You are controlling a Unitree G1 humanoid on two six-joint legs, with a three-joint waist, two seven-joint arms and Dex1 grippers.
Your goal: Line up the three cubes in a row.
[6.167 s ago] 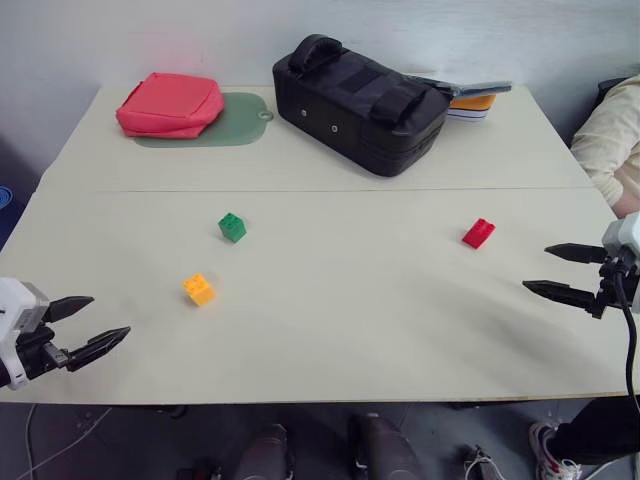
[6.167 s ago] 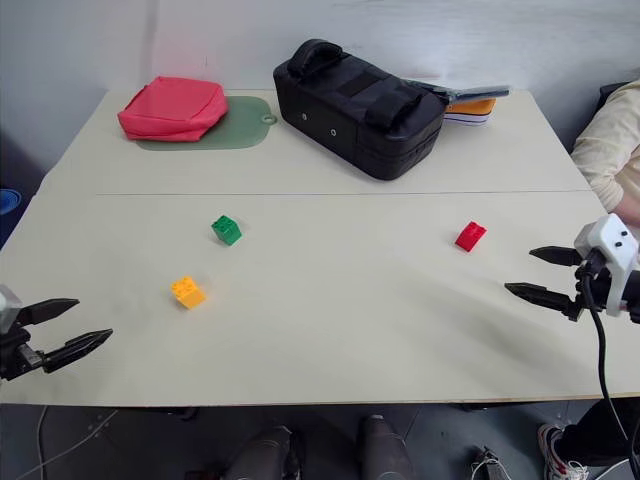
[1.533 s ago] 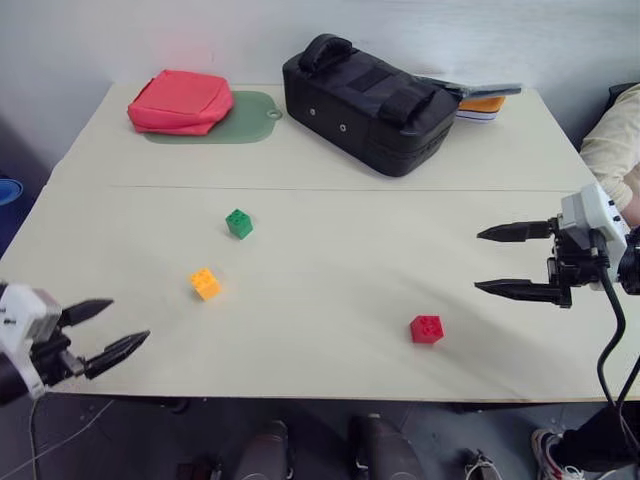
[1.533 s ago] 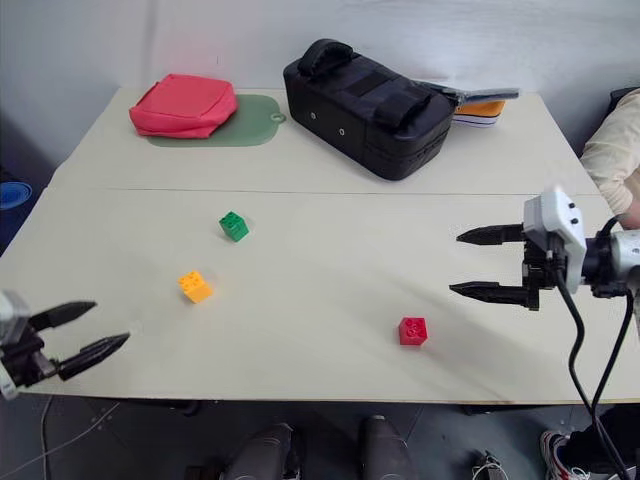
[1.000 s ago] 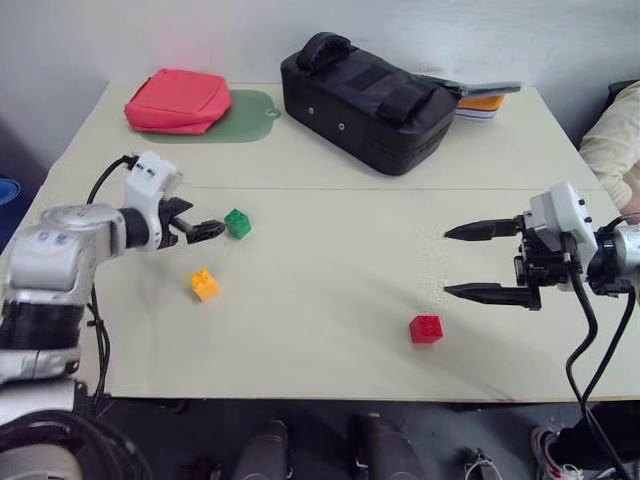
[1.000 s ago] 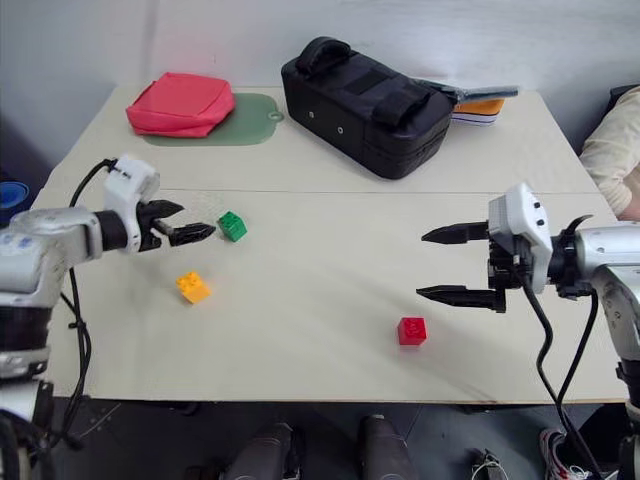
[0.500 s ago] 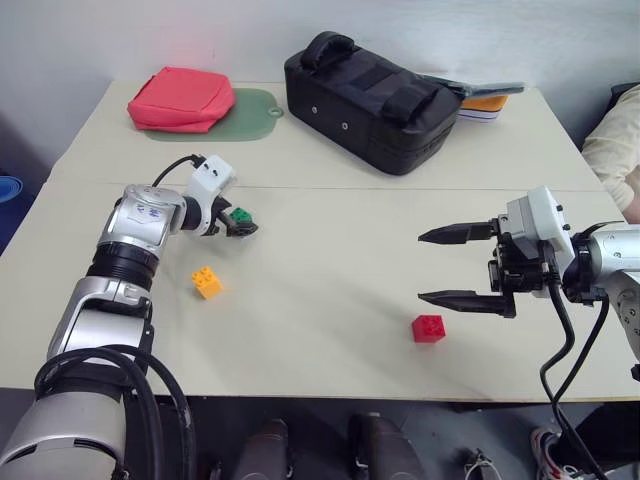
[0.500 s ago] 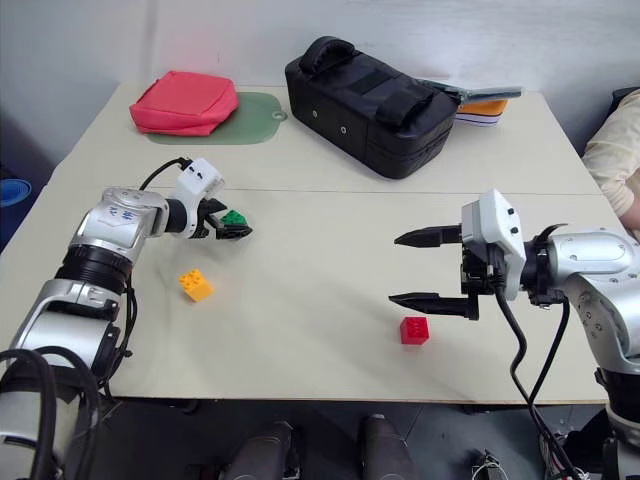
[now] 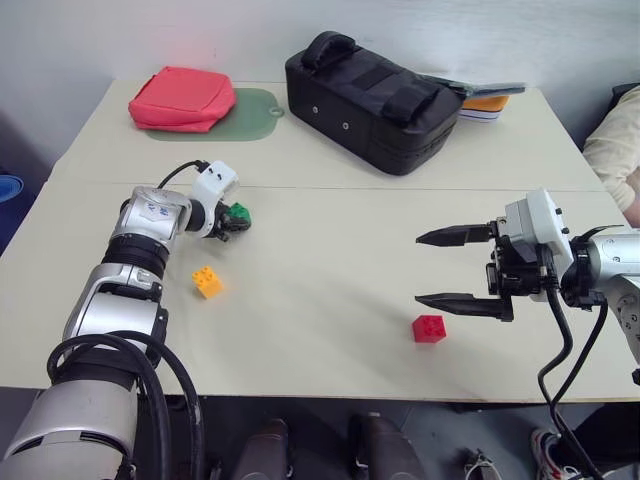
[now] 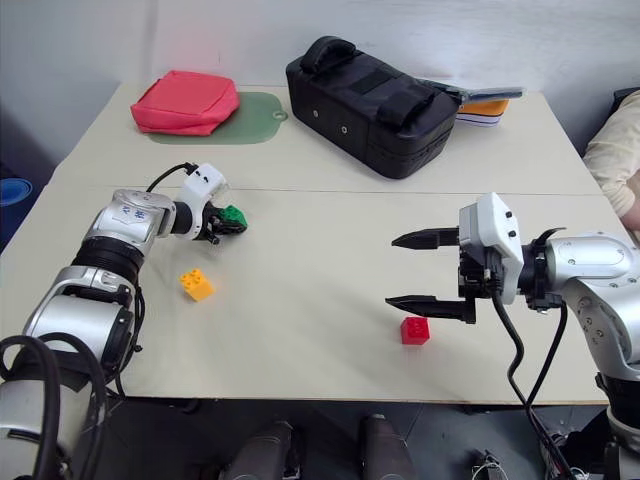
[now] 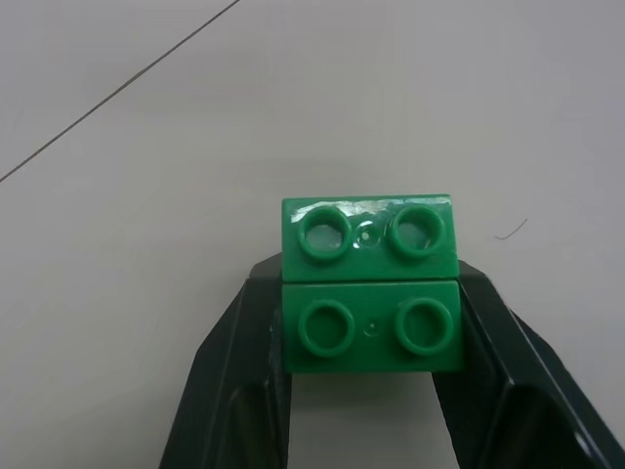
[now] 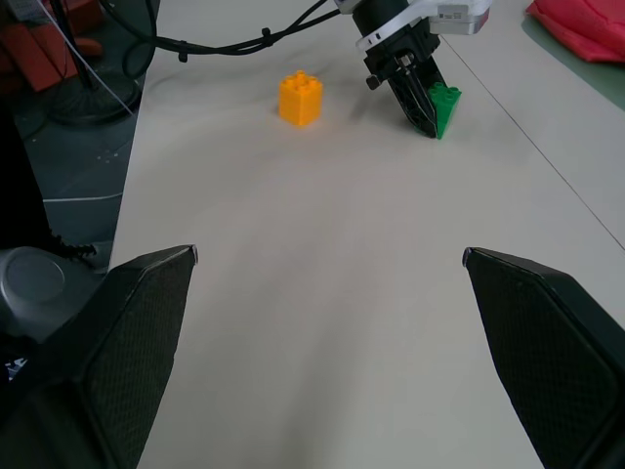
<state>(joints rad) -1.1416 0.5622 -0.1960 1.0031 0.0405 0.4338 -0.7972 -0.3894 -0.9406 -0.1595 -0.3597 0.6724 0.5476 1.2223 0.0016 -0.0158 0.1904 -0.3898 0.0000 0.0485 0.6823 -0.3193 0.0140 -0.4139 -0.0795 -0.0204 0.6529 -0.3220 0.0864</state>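
Silver arms, white wrist housings, black cables, black fingers (image 9: 452, 301).

Looks like a lab or test room, not a home. Plain pale counter (image 9: 330, 150) against a bare grey wall, nothing decorative. Beyond the left pincer (image 9: 236, 222): black bag (image 9: 375, 100), red pouch (image 9: 182, 99) on a green mat (image 9: 245, 104), and a small stack of flat items (image 9: 483, 102) behind the bag. Loose cables (image 12: 225, 44) trail off the counter edge near the right pincer. A person's sleeve (image 9: 612, 150) shows past the right pincer (image 9: 436, 268), sitting beside the counter.
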